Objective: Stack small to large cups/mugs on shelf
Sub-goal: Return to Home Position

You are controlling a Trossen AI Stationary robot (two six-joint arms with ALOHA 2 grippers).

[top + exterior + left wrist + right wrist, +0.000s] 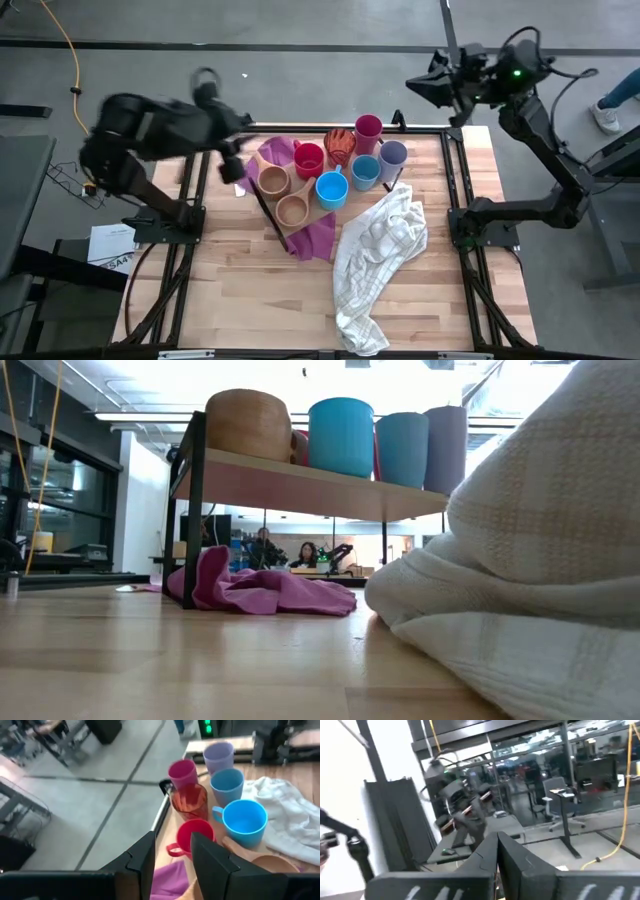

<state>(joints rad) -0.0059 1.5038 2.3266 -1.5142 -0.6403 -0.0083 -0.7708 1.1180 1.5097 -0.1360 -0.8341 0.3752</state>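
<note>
Several cups stand upright on the light-wood shelf [300, 480]: two tan mugs [273, 181] [292, 210], a red mug [309, 159], a blue mug [332, 188], a blue cup [365, 172], a lavender tumbler [392, 155], a magenta tumbler [368, 128] and a clear orange-red cup [340, 146]. My left gripper [237, 165] hovers just off the shelf's left end, open a little and empty; its wrist view [172, 840] looks over the cups. My right gripper [420, 85] is raised beyond the table's far right corner, shut and empty [497, 842].
A purple cloth [315, 238] lies under the shelf and shows at its left [255, 590]. A white checked towel [380, 250] lies crumpled on the table near and right of the shelf and fills the right of the low view [540, 560]. Bare tabletop [230, 290] lies at near left.
</note>
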